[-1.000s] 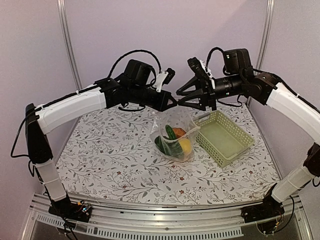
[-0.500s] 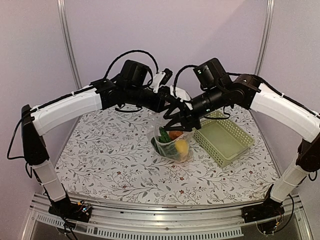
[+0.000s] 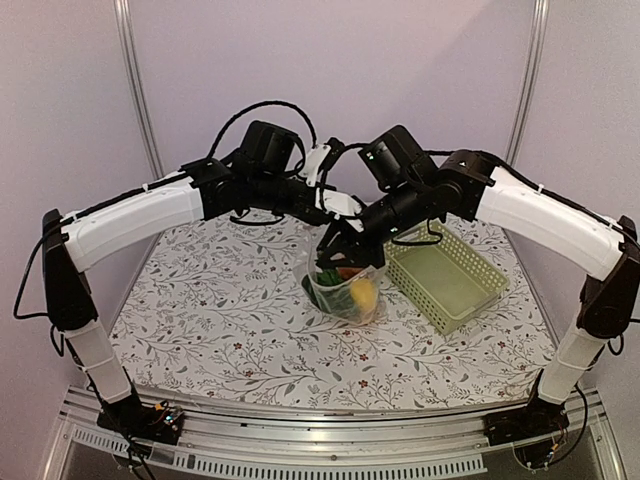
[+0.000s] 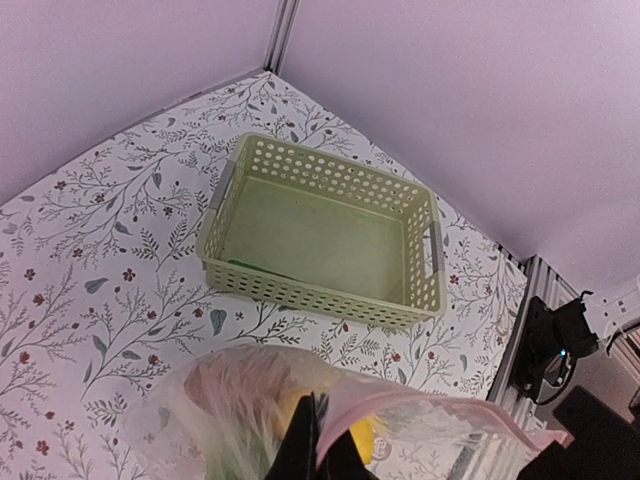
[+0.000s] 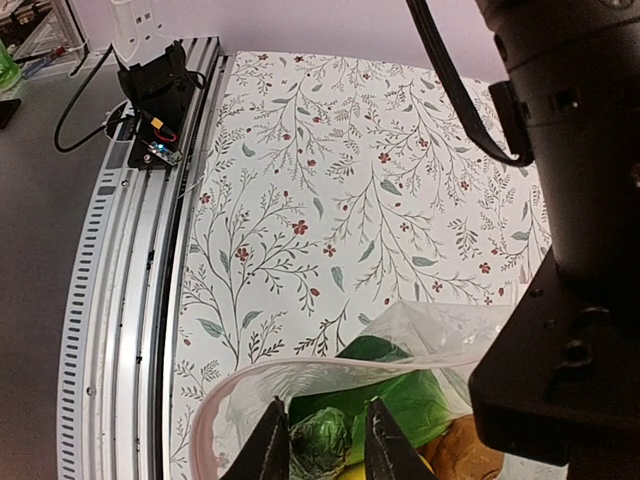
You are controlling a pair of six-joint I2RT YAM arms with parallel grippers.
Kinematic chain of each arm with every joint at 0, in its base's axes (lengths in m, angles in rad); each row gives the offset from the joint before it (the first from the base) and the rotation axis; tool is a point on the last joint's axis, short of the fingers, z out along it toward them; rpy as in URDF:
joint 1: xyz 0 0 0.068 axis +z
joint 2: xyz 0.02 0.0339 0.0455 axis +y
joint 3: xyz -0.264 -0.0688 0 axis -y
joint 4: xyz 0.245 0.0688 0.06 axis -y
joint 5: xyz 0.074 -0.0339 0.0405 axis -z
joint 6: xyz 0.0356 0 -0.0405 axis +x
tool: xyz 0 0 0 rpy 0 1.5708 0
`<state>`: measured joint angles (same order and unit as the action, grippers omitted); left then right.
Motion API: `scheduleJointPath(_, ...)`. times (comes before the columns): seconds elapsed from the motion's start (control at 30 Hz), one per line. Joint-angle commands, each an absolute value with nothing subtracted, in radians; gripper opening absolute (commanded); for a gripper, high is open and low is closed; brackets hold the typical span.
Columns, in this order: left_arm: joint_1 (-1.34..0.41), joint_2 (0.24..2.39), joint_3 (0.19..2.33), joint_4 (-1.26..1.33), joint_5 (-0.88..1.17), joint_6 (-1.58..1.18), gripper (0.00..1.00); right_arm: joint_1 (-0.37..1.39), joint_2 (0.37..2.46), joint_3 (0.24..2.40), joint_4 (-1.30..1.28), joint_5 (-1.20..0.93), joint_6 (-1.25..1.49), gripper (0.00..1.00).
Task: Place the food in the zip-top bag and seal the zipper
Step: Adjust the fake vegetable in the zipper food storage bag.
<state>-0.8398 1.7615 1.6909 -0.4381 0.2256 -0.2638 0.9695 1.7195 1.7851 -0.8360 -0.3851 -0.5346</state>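
Since I'm driving this remotely, room first: past the rail [image 3: 300, 440] at the near edge, the flowery table [image 3: 200, 320] gives me lots of free space to the left and in front. Mid-table sits the zip-top bag [image 3: 345, 300] with the food [image 3: 364, 291] inside. I can make out yellow, orange and green bits, but the rest is mush through the crinkles. Left gripper [image 4: 313, 440] is clamped tight on the pink zipper [image 4: 440, 408], its fingers mostly cut off by the frame bottom. Right gripper [image 5: 325, 430] sits at the bag's mouth, jaws apart, not pinching the plastic. Both wrists crowd together over the bag and hide its top from the overhead camera. Just right of it is the green basket [image 4: 320, 295], then the back walls close in.
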Motion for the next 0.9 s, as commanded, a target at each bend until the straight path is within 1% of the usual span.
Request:
scheduleJointPath(0.0, -0.829, 1.726, 1.674, -0.408, 0.234, -0.273, 0.00, 0.982, 1.741, 1.820, -0.876, -0.366, -0.532, 0.19)
scheduleJointPath(0.07, -0.829, 1.723, 1.670, -0.407, 0.232, -0.272, 0.00, 0.982, 1.745, 1.828, -0.888, -0.356, -0.542, 0.05)
scheduleJointPath(0.1, -0.828, 1.719, 1.667, -0.407, 0.230, -0.272, 0.00, 0.982, 1.744, 1.831, -0.888, -0.347, -0.546, 0.00)
scheduleJointPath(0.43, -0.828, 1.723, 1.661, -0.398, 0.226, -0.273, 0.00, 0.983, 1.546, 1.688, -0.677, -0.335, -0.628, 0.00)
scheduleJointPath(0.57, -0.823, 1.724, 1.668, -0.402, 0.223, -0.273, 0.00, 0.983, 1.515, 1.659, -0.635, -0.369, -0.645, 0.00)
scheduleJointPath(0.7, -0.821, 1.723, 1.675, -0.406, 0.224, -0.276, 0.00, 0.983, 1.471, 1.569, -0.551, -0.401, -0.686, 0.00)
scheduleJointPath(0.87, -0.819, 1.723, 1.685, -0.417, 0.227, -0.277, 0.00, 0.982, 1.485, 1.523, -0.490, -0.404, -0.715, 0.00)
